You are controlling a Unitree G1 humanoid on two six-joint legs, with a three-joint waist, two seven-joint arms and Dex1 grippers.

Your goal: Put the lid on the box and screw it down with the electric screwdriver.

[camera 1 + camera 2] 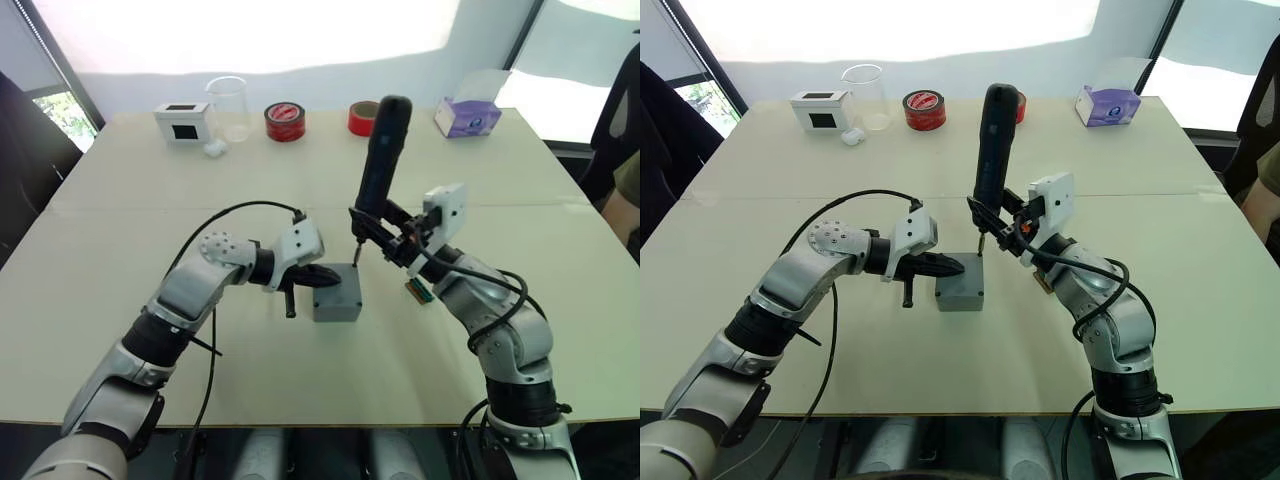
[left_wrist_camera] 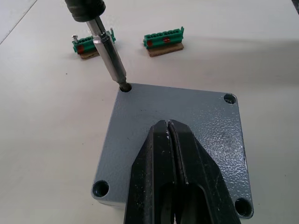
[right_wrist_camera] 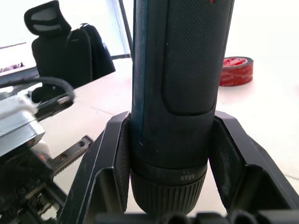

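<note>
The grey box (image 1: 338, 304) stands mid-table with the grey lid (image 2: 187, 116) lying flat on it, corner holes showing. My left gripper (image 2: 168, 125) is shut, its joined fingertips resting on top of the lid (image 1: 337, 278). My right gripper (image 3: 173, 122) is shut on the electric screwdriver (image 1: 382, 150), a thick black cylinder held nearly upright and leaning a little. Its metal bit (image 2: 110, 60) reaches down into the lid's far corner hole (image 2: 125, 87) on the side away from me.
Two green terminal blocks (image 2: 162, 39) lie just right of the box. Along the far edge stand a white box with a black face (image 1: 183, 120), a clear beaker (image 1: 230, 107), two red tape rolls (image 1: 285, 121) and a purple tissue box (image 1: 467, 116).
</note>
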